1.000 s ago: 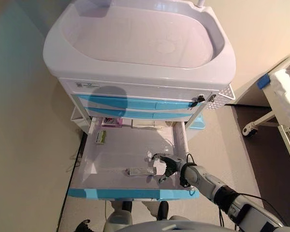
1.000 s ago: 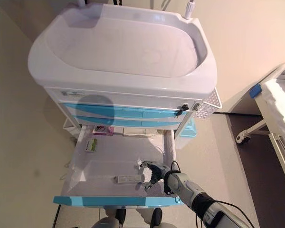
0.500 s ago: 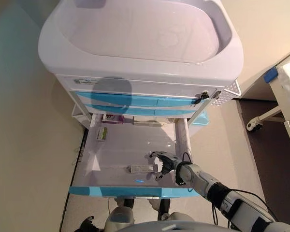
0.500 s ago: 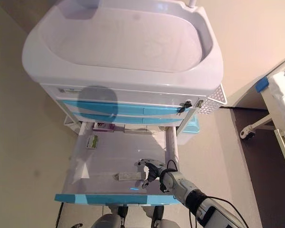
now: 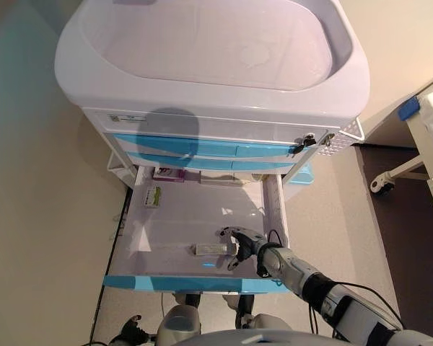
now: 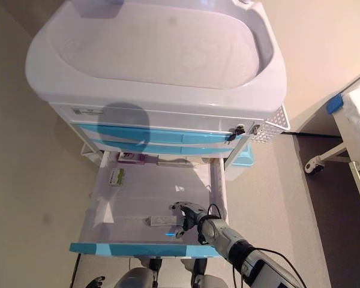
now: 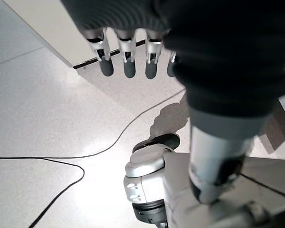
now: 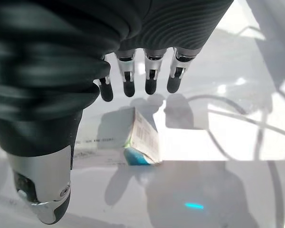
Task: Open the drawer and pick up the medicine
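The cart's bottom drawer [image 5: 159, 282] stands pulled out, its blue front toward me. On its white floor lies a long white medicine box [image 5: 212, 249] with a blue end [image 8: 141, 142]. My right hand [image 5: 247, 244] hovers at the box's right end, open, fingers [image 8: 150, 78] over the box and thumb [image 8: 42, 190] apart from it, nothing gripped. A green-white packet [image 5: 153, 197] and a pink box [image 5: 169, 174] sit at the drawer's back left. My left hand [image 7: 133, 42] hangs open over the floor, holding nothing.
The white medical cart [image 5: 209, 65] has a basin-shaped top and two shut blue drawers [image 5: 209, 150] above the pulled-out one. A bed frame with a caster [image 5: 381, 184] stands at the right. A wall runs along the left.
My right hand has crept a little to the left, closer over the end of the long white box. The camera has shifted slightly.
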`<state>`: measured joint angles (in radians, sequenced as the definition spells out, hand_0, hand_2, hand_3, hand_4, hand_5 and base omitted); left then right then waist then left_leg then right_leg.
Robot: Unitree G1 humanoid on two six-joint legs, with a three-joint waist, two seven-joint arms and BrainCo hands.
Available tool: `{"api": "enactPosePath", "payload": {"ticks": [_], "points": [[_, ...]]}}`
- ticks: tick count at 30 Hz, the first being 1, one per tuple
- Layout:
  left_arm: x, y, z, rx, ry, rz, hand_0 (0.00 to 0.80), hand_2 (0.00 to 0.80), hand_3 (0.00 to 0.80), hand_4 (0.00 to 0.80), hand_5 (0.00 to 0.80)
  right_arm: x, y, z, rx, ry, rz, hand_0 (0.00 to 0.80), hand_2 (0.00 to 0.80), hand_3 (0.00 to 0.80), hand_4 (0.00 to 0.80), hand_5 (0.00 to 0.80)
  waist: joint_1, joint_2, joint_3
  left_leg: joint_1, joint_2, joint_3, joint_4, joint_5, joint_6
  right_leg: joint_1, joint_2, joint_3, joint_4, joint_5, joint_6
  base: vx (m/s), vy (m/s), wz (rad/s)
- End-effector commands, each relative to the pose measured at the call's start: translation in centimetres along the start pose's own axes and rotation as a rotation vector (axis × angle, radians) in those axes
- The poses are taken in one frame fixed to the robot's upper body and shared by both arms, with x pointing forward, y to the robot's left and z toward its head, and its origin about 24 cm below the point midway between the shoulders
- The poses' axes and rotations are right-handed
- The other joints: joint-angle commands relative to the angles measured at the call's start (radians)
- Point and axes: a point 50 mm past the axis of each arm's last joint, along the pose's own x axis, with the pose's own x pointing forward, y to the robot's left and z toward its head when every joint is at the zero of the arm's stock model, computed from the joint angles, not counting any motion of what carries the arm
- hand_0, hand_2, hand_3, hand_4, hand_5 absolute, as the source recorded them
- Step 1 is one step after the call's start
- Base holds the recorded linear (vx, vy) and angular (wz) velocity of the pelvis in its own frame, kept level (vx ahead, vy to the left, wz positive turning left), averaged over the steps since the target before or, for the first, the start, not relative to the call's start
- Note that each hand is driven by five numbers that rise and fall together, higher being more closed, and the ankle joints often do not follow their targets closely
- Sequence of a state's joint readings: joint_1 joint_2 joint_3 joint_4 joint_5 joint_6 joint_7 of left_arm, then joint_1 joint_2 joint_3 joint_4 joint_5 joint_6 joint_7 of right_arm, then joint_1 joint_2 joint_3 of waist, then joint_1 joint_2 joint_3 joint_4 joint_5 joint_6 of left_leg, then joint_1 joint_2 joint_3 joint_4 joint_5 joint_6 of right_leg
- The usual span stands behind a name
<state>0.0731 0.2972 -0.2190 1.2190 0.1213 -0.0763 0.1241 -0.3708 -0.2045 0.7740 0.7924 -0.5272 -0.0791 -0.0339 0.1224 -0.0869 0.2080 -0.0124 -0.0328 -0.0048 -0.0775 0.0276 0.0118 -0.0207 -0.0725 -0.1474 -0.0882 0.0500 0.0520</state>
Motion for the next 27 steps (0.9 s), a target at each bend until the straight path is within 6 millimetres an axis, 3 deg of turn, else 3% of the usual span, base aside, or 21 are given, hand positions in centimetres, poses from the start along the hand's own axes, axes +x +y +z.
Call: {"api": "enactPosePath", "payload": {"ticks": [1, 10, 11, 13, 15, 24, 27], "points": [[0.1, -1.4, 0.9, 0.012, -0.020, -0.031, 0.000, 0.000, 0.000, 0.000, 0.000, 0.7, -1.2, 2.1, -0.051, -0.083, -0.049, 0.000, 0.000, 0.000, 0.000, 0.000, -0.001, 0.007, -0.002, -0.069, -0.046, -0.019, 0.002, 0.015, 0.030, -0.085, -0.017, 0.022, 0.119, 0.009, 0.053, 0.000, 0.000, 0.00], [0.1, -1.6, 1.4, 0.018, -0.040, -0.030, 0.000, 0.000, 0.000, 0.000, 0.000, 0.8, 0.5, 2.2, -0.232, -0.090, 0.000, 0.000, 0.000, 0.000, 0.000, 0.000, 0.000, 0.011, 0.007, -0.076, -0.049, -0.023, 0.001, 0.016, 0.031, -0.091, -0.019, 0.020, 0.121, 0.011, 0.053, 0.000, 0.000, 0.00], [0.1, -1.6, 1.4, 0.018, -0.040, -0.030, 0.000, 0.000, 0.000, 0.000, 0.000, 0.8, 0.5, 2.2, -0.232, -0.091, 0.000, 0.050, 0.050, 0.050, 0.050, 0.050, 0.000, 0.011, 0.007, -0.076, -0.049, -0.023, 0.001, 0.016, 0.031, -0.091, -0.019, 0.020, 0.121, 0.011, 0.053, 0.000, 0.000, 0.00], [0.1, -1.7, 1.6, 0.022, -0.046, -0.031, 0.000, 0.000, 0.000, 0.000, 0.000, 0.9, 0.9, 2.1, -0.260, -0.084, 0.009, 0.621, 0.621, 0.621, 0.621, 0.621, 0.001, 0.013, 0.010, -0.079, -0.050, -0.025, 0.001, 0.017, 0.031, -0.096, -0.020, 0.019, 0.123, 0.012, 0.053, 0.000, 0.000, 0.00], [0.1, -1.8, 1.7, 0.023, -0.051, -0.032, 0.000, 0.000, 0.000, 0.000, 0.000, 0.9, 0.8, 2.2, -0.264, -0.088, 0.007, 0.731, 0.731, 0.731, 0.731, 0.731, 0.001, 0.012, 0.011, -0.080, -0.050, -0.025, 0.001, 0.018, 0.031, -0.097, -0.020, 0.018, 0.124, 0.013, 0.053, 0.000, 0.000, 0.00], [0.2, -1.9, 2.0, 0.024, -0.059, -0.033, 0.000, 0.000, 0.000, 0.000, 0.000, 0.9, 1.0, 2.1, -0.231, -0.079, 0.003, 0.731, 0.731, 0.731, 0.731, 0.731, 0.001, 0.010, 0.017, -0.085, -0.052, -0.030, 0.001, 0.022, 0.033, -0.103, -0.022, 0.016, 0.129, 0.015, 0.053, -0.004, 0.004, 0.02], [0.2, -2.0, 2.0, 0.028, -0.058, -0.035, 0.000, 0.000, 0.000, 0.000, 0.000, 0.9, 0.8, 1.7, -0.213, -0.061, -0.010, 0.775, 0.775, 0.775, 0.775, 0.775, 0.000, 0.008, 0.018, -0.085, -0.053, -0.030, 0.001, 0.022, 0.033, -0.104, -0.022, 0.018, 0.130, 0.016, 0.052, 0.000, 0.000, 0.00]]}}
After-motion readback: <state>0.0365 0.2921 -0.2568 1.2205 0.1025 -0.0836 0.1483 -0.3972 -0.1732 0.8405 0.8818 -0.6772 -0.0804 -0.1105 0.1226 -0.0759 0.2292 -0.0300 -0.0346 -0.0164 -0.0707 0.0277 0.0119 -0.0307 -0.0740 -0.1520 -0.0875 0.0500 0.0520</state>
